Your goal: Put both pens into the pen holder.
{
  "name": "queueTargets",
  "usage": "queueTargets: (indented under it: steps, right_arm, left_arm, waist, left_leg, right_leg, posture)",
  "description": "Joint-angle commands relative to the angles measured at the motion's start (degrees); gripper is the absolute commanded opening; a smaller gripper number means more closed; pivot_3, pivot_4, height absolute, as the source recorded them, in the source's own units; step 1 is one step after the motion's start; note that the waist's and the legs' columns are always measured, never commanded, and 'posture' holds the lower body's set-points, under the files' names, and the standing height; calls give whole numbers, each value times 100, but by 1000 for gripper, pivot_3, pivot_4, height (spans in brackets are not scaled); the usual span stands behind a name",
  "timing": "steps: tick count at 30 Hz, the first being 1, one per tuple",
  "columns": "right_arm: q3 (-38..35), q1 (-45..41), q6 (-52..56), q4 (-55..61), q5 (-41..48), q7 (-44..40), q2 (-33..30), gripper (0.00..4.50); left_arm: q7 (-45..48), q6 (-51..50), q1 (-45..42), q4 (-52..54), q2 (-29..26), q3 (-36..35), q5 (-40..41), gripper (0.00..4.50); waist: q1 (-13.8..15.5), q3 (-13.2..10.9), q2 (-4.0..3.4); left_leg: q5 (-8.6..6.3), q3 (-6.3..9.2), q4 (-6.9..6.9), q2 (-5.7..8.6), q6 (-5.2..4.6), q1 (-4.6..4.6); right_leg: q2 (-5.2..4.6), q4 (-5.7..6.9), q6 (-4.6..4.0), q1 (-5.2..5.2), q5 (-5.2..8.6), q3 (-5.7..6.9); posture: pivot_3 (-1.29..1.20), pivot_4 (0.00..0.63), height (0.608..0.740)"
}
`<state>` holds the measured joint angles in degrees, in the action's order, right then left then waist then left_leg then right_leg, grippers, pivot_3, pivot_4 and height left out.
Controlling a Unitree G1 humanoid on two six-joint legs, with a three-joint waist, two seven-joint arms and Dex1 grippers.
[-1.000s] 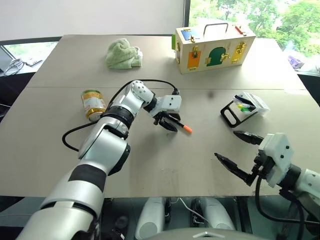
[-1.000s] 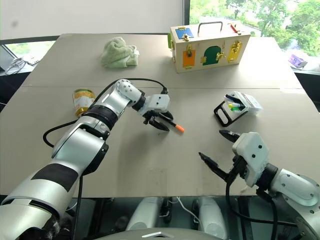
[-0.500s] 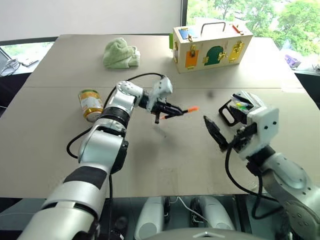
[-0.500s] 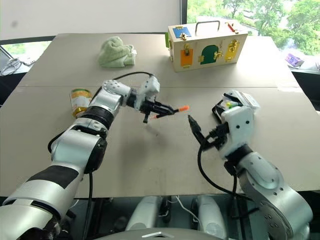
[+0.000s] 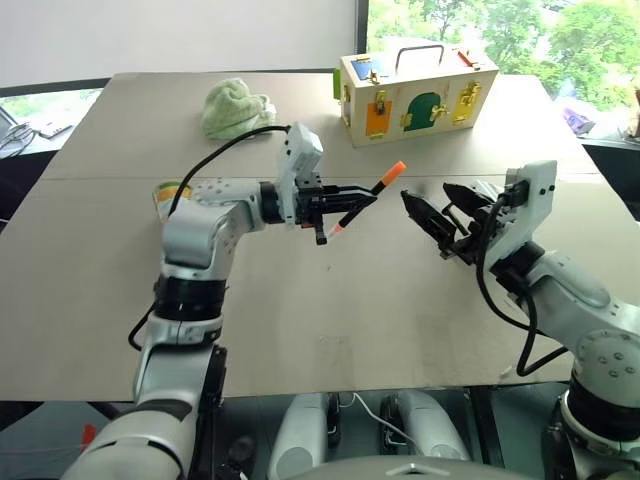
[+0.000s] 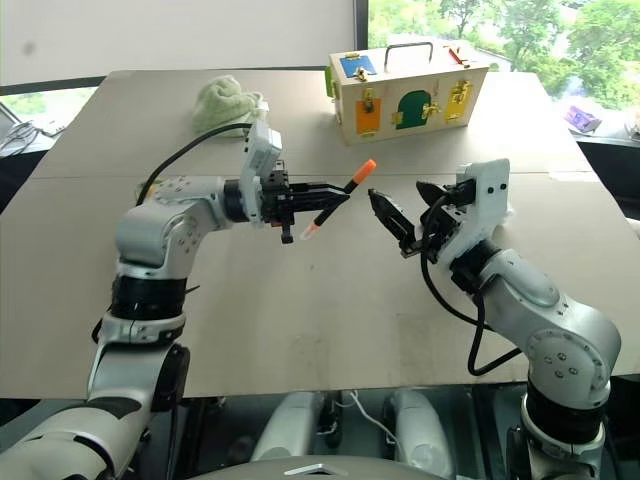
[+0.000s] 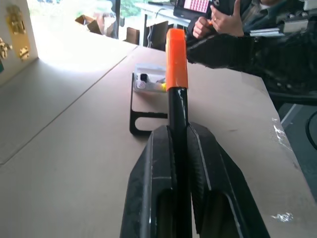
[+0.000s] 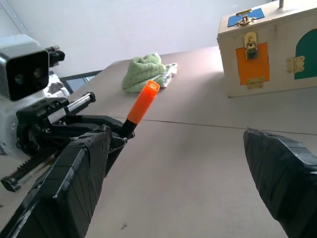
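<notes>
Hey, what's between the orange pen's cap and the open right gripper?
Nothing: in the left eye view, only bare table shows in the gap between the orange-capped pen and the right gripper.

On the table [image 5: 300, 330] the count runs as follows. One orange-capped pen [image 5: 362, 203] is in view, black-barrelled with orange at both ends. One pen holder [image 7: 148, 83] stands on a black looped frame, with a few markers inside whose number cannot be told. One wooden latch box [image 5: 417, 82] sits at the far side, with one metal handle on top. One green cloth [image 5: 233, 107] lies bunched near it. One can [image 5: 170, 190] is partly hidden behind an arm. There are two grippers, the left gripper [image 5: 350, 203] and the right gripper [image 5: 432, 205], each with two black fingers. One person's two hands show beyond the table.
</notes>
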<state>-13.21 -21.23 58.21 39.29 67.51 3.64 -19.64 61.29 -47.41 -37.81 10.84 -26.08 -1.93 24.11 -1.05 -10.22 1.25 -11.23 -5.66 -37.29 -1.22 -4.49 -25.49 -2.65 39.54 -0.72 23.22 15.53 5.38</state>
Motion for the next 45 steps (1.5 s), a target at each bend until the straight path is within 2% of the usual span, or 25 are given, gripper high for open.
queueTargets:
  steps: [1,7,8,11,13,16,17,18,22,24,25,29,33,38,40,45]
  right_arm:
    - [10,-208,23,-226,814,-30,-178,4500]
    - [488,-641,51,-922,1402,44,-135,4500]
    - [541,-675,39,-980,1461,64,-130,4008]
    - [654,-757,-57,-1091,1637,151,-113,2929]
    - [712,-787,-71,-1106,1718,182,-142,1863]
    - [776,-775,-76,-1076,1797,233,-231,514]
    - [789,-766,-81,-1060,1823,246,-262,168]
    - [799,-755,-86,-1047,1866,260,-294,7]
    - [834,-737,-102,-1002,1989,273,-452,7]
    - [806,-718,-130,-956,1947,283,-573,7]
    - [757,-734,-193,-906,1752,241,-664,7]
    - [498,-749,-481,-618,920,-61,-1208,7]
    - [32,-782,-534,-320,487,-560,-2174,7]
    - [0,-639,-614,-134,-973,-1282,-3758,7]
    - [43,-548,-709,-126,-1282,-1432,-3948,7]
    - [162,-524,-780,-148,-1813,-1499,-3813,7]
  left_arm:
    - [-357,-251,154,767,-173,-159,330,28]
    - [-853,-431,411,1407,-227,-124,679,28]
    - [-888,-412,446,1472,-243,-97,712,0]
    - [-969,-376,511,1588,-294,-40,824,0]
    - [-1005,-334,542,1604,-332,-32,875,0]
    - [-1032,-191,581,1602,-377,11,894,0]
    - [-1038,-147,594,1608,-389,36,894,0]
    - [-1045,-98,612,1610,-397,68,883,0]
    - [-953,-83,657,1509,-446,61,1053,0]
    - [-969,-181,617,1471,-421,-44,1252,864]
    - [-1018,-158,608,1426,-433,-75,1246,1155]
    - [-1082,-114,743,1325,-599,-152,1268,2998]
    - [-1189,93,896,1281,-672,-89,1156,3007]
    - [-1290,517,1001,1171,-590,295,778,3007]
    - [-1231,660,1017,1125,-582,431,695,3007]
    - [-1142,906,1005,1024,-520,609,621,3007]
  waist:
    - [33,0,0]
    - [44,0,0]
    - [56,0,0]
    - [59,0,0]
    - [57,0,-1]
    - [55,0,-1]
    - [56,0,0]
    - [60,0,0]
    - [62,0,0]
    - [61,0,-1]
    - [62,0,-1]
    - [68,0,-1]
    - [98,-2,-2]
    - [187,-8,-15]
    - [190,-5,-9]
    - [184,-6,-10]
  left_leg:
    - [2,1,0,0,3,0]
    - [3,-1,-9,1,2,2]
    - [3,-1,-10,1,2,2]
    - [3,0,-10,1,2,1]
    - [3,-1,-9,1,2,0]
    - [3,0,-9,1,2,0]
    - [3,0,-8,1,2,0]
    - [3,0,-8,1,2,0]
    - [3,0,-8,1,2,-1]
    - [3,0,-8,1,2,-1]
    - [2,0,-7,1,2,-1]
    - [2,0,-8,1,2,-2]
    - [2,-1,-5,1,2,-4]
    - [2,-4,-5,2,2,-14]
    - [2,-3,-2,1,2,-13]
    - [2,-5,-1,0,2,-14]
  right_leg:
    - [0,12,-1,1,1,1]
    - [-3,19,1,0,0,0]
    - [-4,19,1,0,0,0]
    - [-3,21,0,1,0,0]
    - [-3,21,0,1,0,0]
    - [-2,21,0,1,0,0]
    - [-2,21,0,1,0,0]
    - [-2,21,0,1,0,0]
    - [-3,20,0,1,0,0]
    - [-3,20,0,1,0,0]
    - [-3,20,0,2,0,1]
    - [-3,18,2,3,1,1]
    - [-4,15,2,5,2,1]
    - [-5,11,4,15,3,1]
    - [-4,5,8,14,6,2]
    - [-5,4,9,15,6,0]
  posture:
    - [0,150,740]
    - [0,150,740]
    - [0,150,740]
    - [0,150,740]
    - [0,150,740]
    - [0,150,740]
    - [0,150,740]
    - [0,150,740]
    - [0,150,740]
    - [0,150,740]
    - [0,150,740]
    - [0,150,740]
    - [0,150,740]
    - [0,150,740]
    - [0,150,740]
    - [0,150,740]
